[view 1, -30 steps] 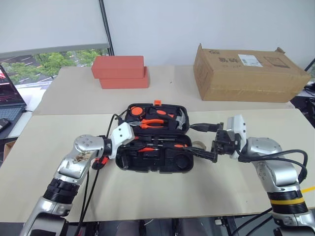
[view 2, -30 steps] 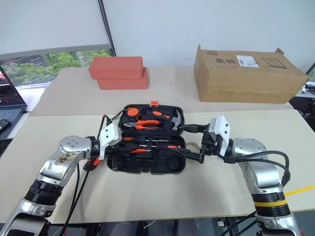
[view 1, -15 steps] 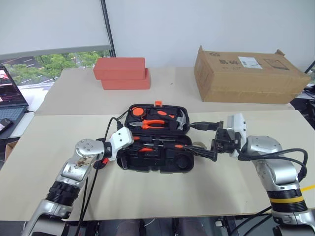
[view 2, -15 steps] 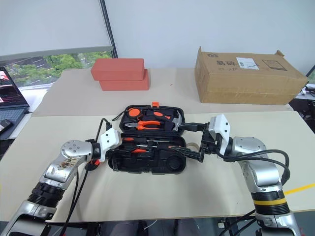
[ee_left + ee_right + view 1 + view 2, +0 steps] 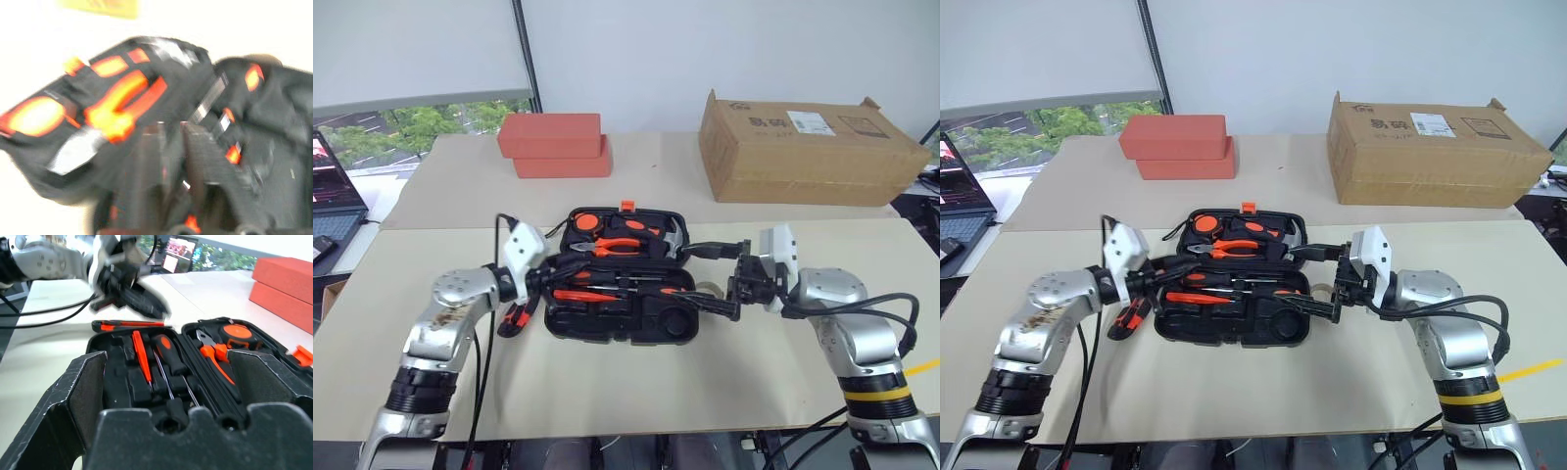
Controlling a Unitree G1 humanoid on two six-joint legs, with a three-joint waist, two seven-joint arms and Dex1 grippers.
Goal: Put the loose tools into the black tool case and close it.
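With the black tool case [image 5: 622, 284] lying open at frame centre, the left end effector [image 5: 548, 277], apparently empty and part-open, hovers at its left edge while the right end effector [image 5: 717, 279] gapes wide and empty at its right edge, so picking up the utility knife [image 5: 1128, 317] off the tabletop [image 5: 636, 377] looks next.

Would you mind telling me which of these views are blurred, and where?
Left wrist view: blurred throughout, the case smeared. Right wrist view: the left gripper is streaked; the screwdrivers in the case are sharp. Both eye views: crisp except for the blurred left gripper, evenly lit, with no glare on the table.
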